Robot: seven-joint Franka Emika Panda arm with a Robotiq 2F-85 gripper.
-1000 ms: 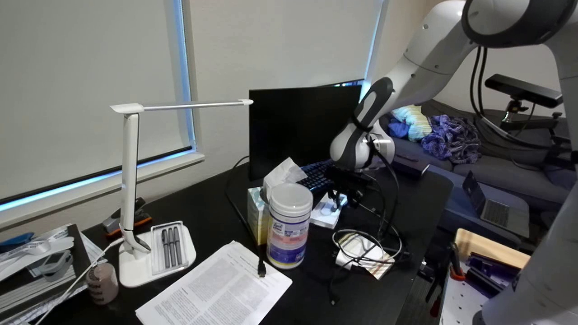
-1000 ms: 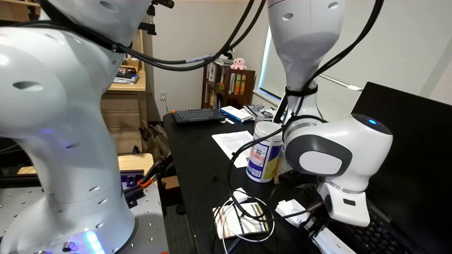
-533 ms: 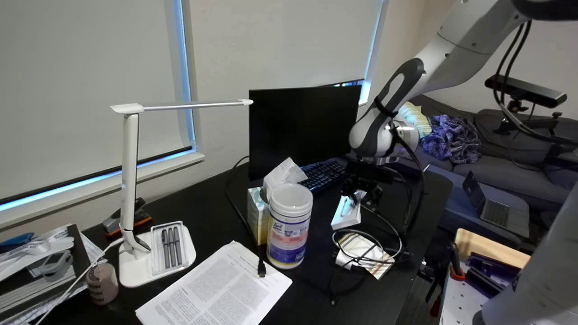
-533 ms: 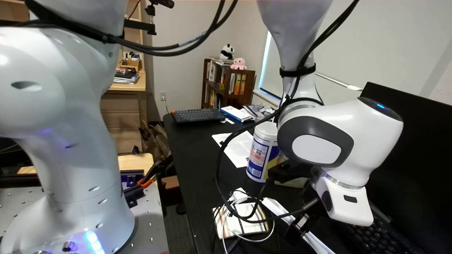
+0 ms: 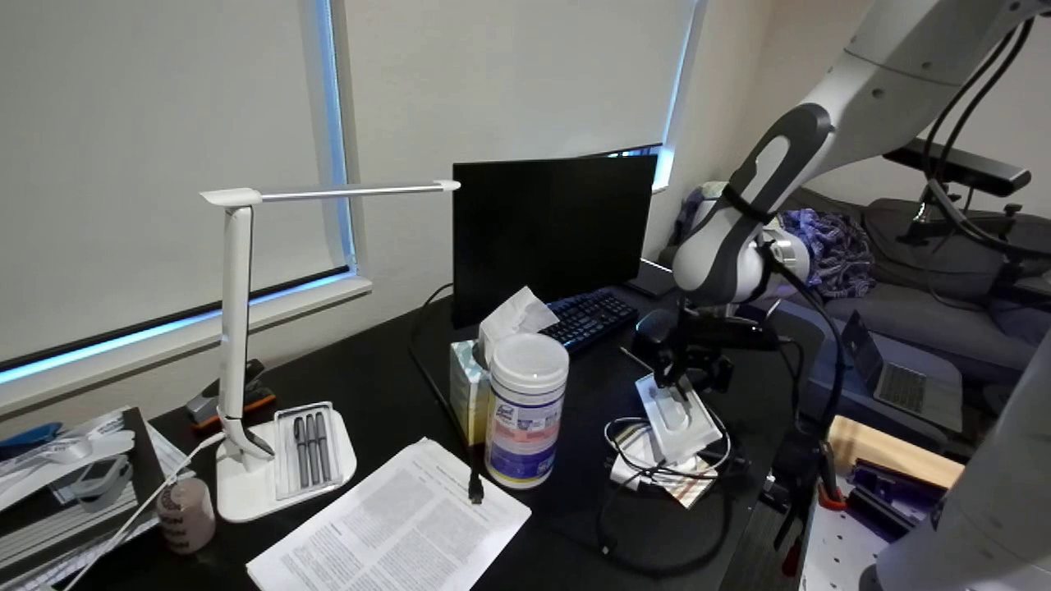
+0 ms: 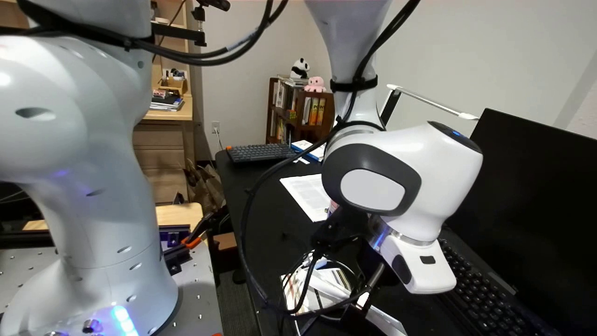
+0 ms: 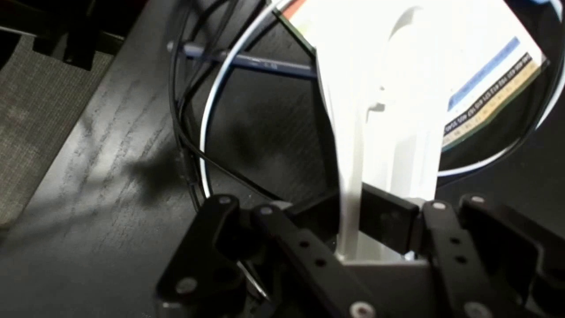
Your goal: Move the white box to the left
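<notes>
The white box is a flat open tray in an exterior view, tilted over the striped notebook and looped cables. Parts of it show behind the arm in an exterior view. My gripper is at the box's far end. In the wrist view my gripper is shut on one side wall of the white box, with the wall between the two black pads. The rest of the box extends ahead and covers part of the notebook. Whether the box touches the notebook, I cannot tell.
A wipes canister and a tissue box stand beside the held box. A monitor and keyboard are behind. Papers and a lamp are farther off. A white cable and pen lie near the notebook.
The gripper and white box have moved away from the canister and keyboard, rightward in an exterior view, and over the notebook and cables. The box has turned. The grip on it stays.
</notes>
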